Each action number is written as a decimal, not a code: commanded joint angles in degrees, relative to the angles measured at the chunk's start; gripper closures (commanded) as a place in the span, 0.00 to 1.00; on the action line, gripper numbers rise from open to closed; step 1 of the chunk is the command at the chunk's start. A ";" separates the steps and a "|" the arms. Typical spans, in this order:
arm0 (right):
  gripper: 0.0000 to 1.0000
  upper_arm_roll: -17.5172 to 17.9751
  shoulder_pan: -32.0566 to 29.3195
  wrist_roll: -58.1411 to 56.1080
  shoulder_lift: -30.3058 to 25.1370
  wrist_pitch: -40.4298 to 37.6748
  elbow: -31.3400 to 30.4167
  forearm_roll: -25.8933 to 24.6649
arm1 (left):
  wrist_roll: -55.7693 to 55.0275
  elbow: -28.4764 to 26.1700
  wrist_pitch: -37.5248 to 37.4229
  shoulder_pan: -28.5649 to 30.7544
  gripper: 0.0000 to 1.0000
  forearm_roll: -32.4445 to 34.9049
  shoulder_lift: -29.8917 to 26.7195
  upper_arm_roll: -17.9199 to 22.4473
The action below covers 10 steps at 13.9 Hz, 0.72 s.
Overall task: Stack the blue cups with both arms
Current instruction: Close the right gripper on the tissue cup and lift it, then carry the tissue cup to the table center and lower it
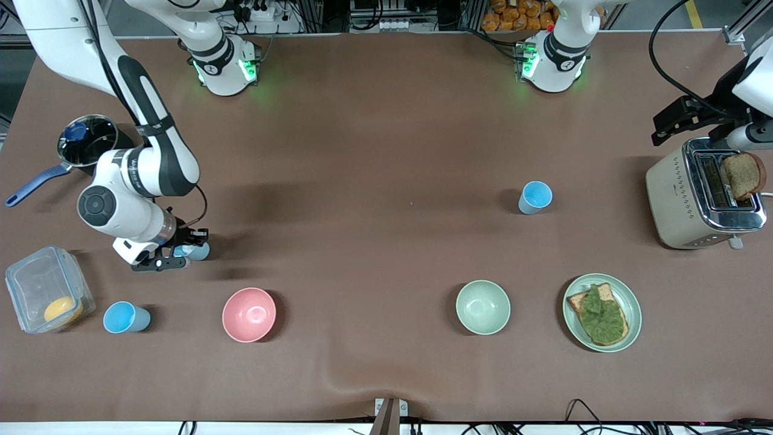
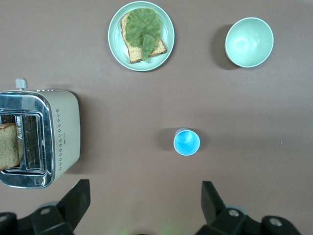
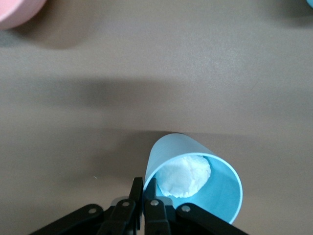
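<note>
Blue cups, three in view, none yet nested: stacking has, by my reading, only reached its first pick.

Cup one (image 3: 195, 183): at the right arm's end of the table, pinched by its rim wall in the right gripper (image 3: 143, 193), whose fingers are clamped tight on the thin plastic. Light blue, handleless, slightly tapered, tilted in the grip; its bright base shows pale inside. It sits low, at or just off the tabletop; contact cannot be told.

Cup two (image 1: 125, 318): upright on the table, nearer the front camera than the held cup, between a clear lidded box (image 1: 47, 297) holding something yellow and a pink bowl (image 1: 249, 314). Untouched.

Cup three (image 1: 535, 197): upright, toward the left arm's end, well apart from the others, farther from the front camera than the pale green bowl (image 1: 482, 307). Bright blue interior, greyer outside.

Left gripper (image 2: 144, 208): hangs high beside the toaster (image 1: 703, 196), fingers spread wide and empty, cup three below it in its wrist view; this arm waits.

Remaining, as judged: carry the held cup into another, then add the third.

Other items: a plate (image 1: 629, 302) with toast under a green leaf; a slice of bread (image 1: 743, 175) standing in the toaster; a saucepan (image 1: 87, 142) with a blue handle near the right arm.
</note>
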 commanded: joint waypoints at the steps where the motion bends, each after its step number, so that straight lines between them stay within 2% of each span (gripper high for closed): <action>1: 1.00 0.48 0.52 0.58 -1.00 -6.48 3.65 0.01 | -0.84 0.38 -0.72 0.24 0.00 -1.17 -0.41 -0.30; 3: 1.00 0.57 3.76 3.02 -1.44 -14.91 9.19 0.27 | -0.66 0.38 -0.72 0.32 0.00 -1.17 -0.33 -0.30; 6: 1.00 0.57 12.00 15.65 -0.83 -24.16 18.06 0.62 | -0.75 0.38 -0.72 0.24 0.00 -1.17 -0.50 -0.39; 8: 1.00 0.57 19.30 26.80 1.53 -24.45 22.90 0.97 | -0.84 0.38 -0.72 0.15 0.00 -1.17 -0.50 -0.38; 10: 1.00 0.57 25.03 36.57 7.05 -24.27 27.74 0.89 | -0.75 0.38 -0.72 0.24 0.00 -1.17 -0.50 -0.30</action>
